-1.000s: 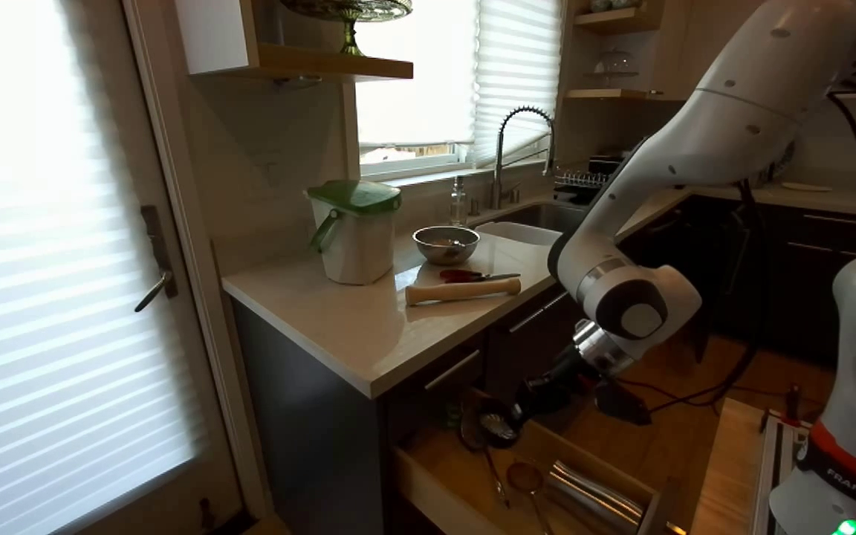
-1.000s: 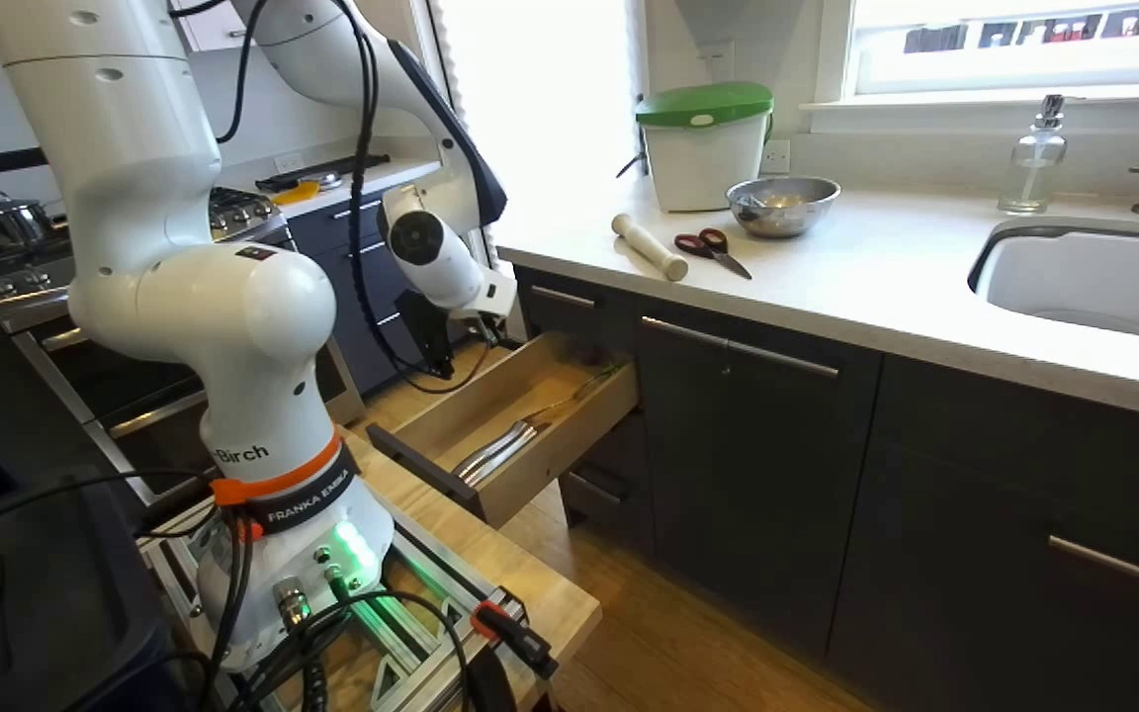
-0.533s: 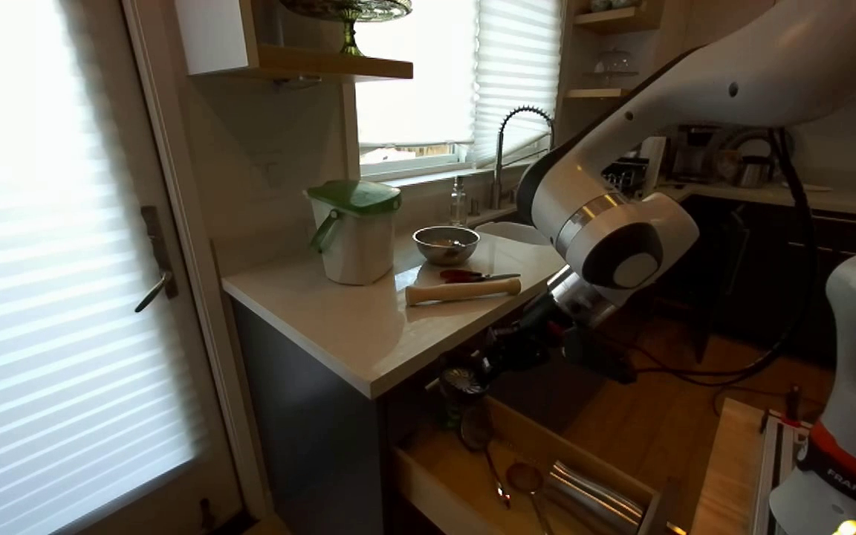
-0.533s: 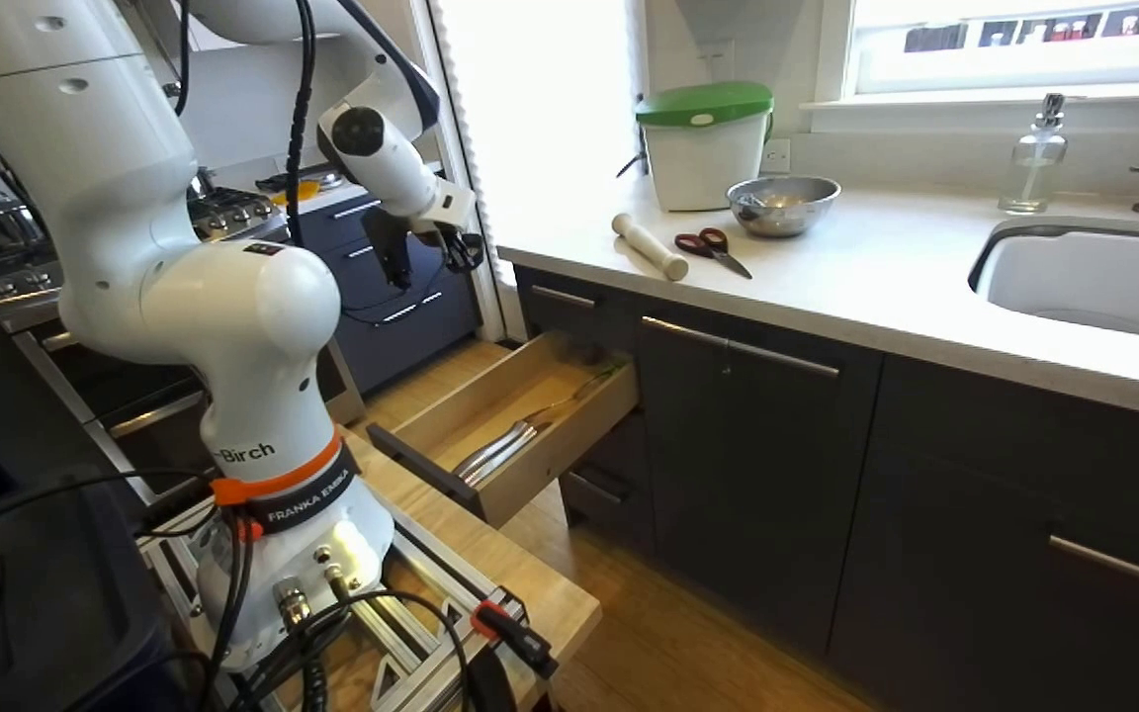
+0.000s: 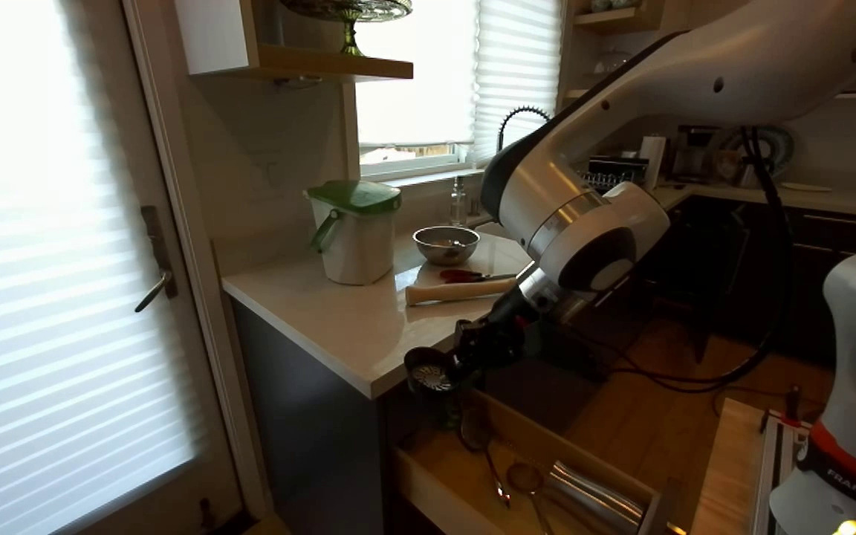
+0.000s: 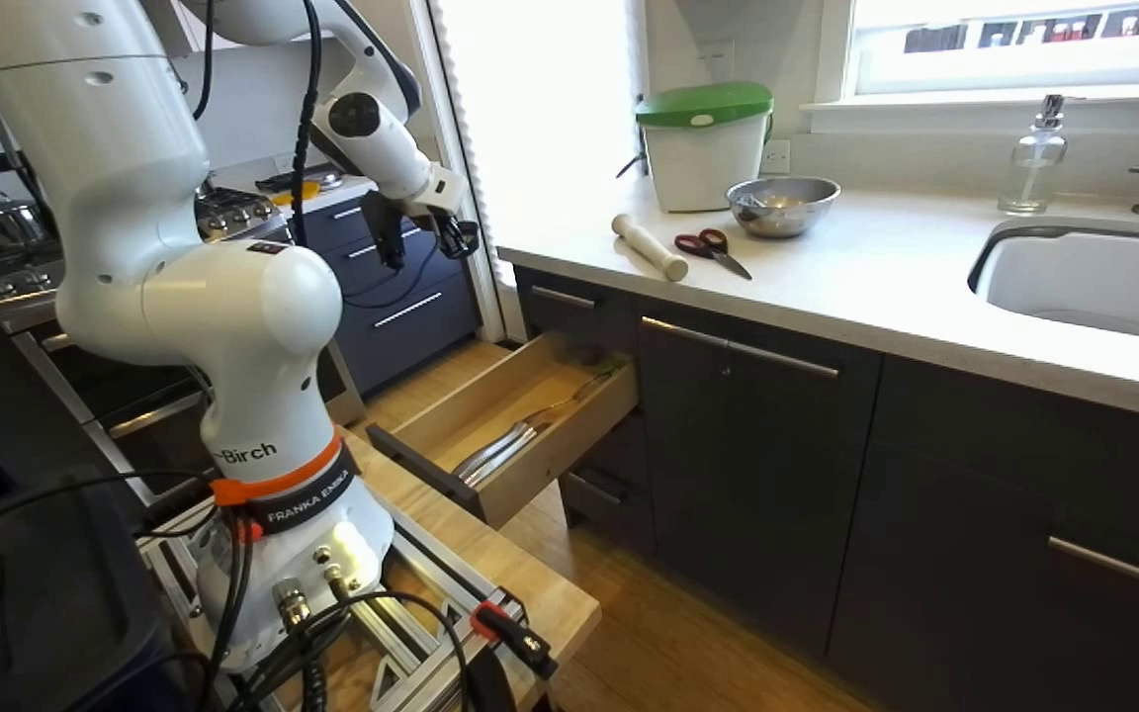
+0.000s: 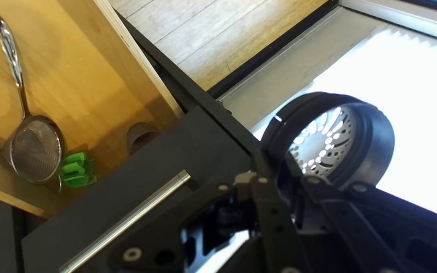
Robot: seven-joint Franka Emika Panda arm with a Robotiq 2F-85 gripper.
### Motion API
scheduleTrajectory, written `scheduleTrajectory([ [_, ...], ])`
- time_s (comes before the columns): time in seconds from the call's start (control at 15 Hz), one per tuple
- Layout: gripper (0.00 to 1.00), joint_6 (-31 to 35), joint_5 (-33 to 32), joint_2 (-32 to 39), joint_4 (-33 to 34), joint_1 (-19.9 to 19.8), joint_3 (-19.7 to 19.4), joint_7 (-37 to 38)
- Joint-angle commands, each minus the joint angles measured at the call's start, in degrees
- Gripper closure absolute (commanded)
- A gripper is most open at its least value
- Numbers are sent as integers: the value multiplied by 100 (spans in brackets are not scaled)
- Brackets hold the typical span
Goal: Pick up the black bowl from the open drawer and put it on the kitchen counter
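My gripper (image 7: 275, 163) is shut on the wall of the black bowl (image 7: 374, 151), a small round dark piece with a perforated metal bottom. In an exterior view the bowl (image 5: 430, 377) is tilted beside the counter's front corner, above the open drawer's inner end, held by the gripper (image 5: 453, 362). In an exterior view the gripper (image 6: 459, 239) is left of the counter and the bowl is too dark to make out. The open drawer (image 6: 550, 465) has pale wood walls; it also shows in the wrist view (image 7: 135, 45). The kitchen counter (image 5: 309, 312) is cream-beige with a squared corner.
On the counter stand a green-lidded white bin (image 6: 706, 148), a metal bowl (image 6: 782, 208), scissors (image 6: 713, 247) and a pale wooden roller (image 6: 649, 245). The drawer holds a strainer (image 7: 36, 149), a green item (image 7: 77, 170) and a ridged metal piece (image 5: 595, 494).
My gripper has risen from the drawer with the black bowl and swung toward the counter's front corner. The drawer and the counter items have not moved.
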Motion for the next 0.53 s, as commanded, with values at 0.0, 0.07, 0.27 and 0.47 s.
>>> scheduleTrajectory([
  [0.0, 89, 0, 0, 14, 5, 0, -10, 0],
  [0.07, 89, 0, 0, 19, 8, 0, -12, 0],
  [0.27, 97, 39, 18, 16, 88, -7, -23, 29],
  [0.47, 97, 65, 30, -12, 233, -36, -33, 108],
])
